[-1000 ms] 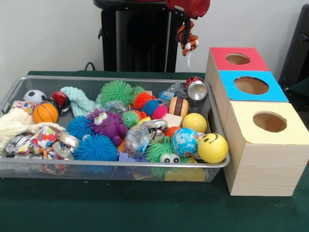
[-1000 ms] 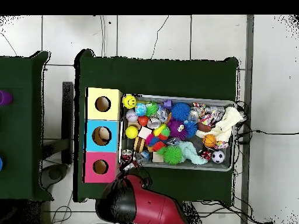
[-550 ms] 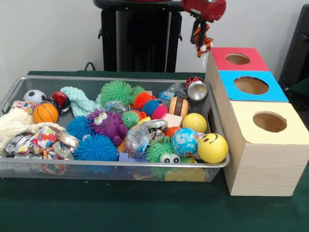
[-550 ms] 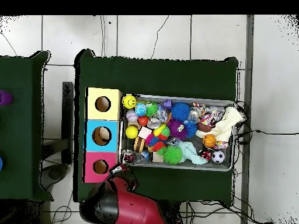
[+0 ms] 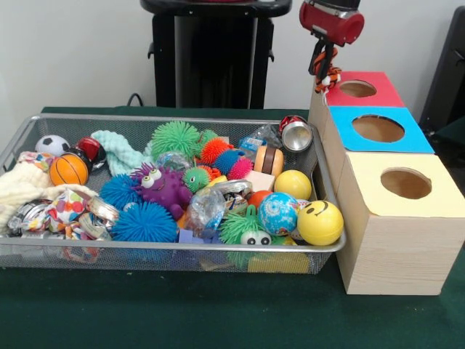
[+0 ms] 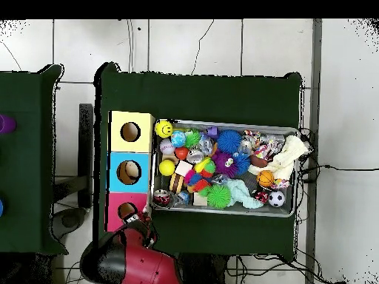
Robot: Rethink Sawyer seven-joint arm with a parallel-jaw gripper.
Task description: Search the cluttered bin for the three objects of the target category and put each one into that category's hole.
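A small orange-and-black striped tiger toy (image 5: 330, 77) hangs from my gripper (image 5: 322, 61), which is shut on it. It dangles at the left edge of the red-topped box (image 5: 386, 95), just left of that box's round hole (image 5: 358, 89). In the overhead view the gripper (image 6: 135, 220) sits at the red box's (image 6: 113, 214) near edge, beside its hole (image 6: 127, 211). The wire mesh bin (image 5: 145, 246) holds spiky balls, a purple googly-eyed monster (image 5: 163, 186), a yellow smiley ball (image 5: 320, 222) and other toys.
A blue-topped box (image 5: 418, 140) and a yellow-topped box (image 5: 443, 190) stand in a row with the red one, right of the bin. The bin (image 6: 222, 212) covers about a third of the green table (image 5: 218, 313). A black pedestal (image 5: 207, 58) stands behind.
The arm has carried the tiger toy to the right and a little lower, from above the bin's far right corner to the red box's edge.
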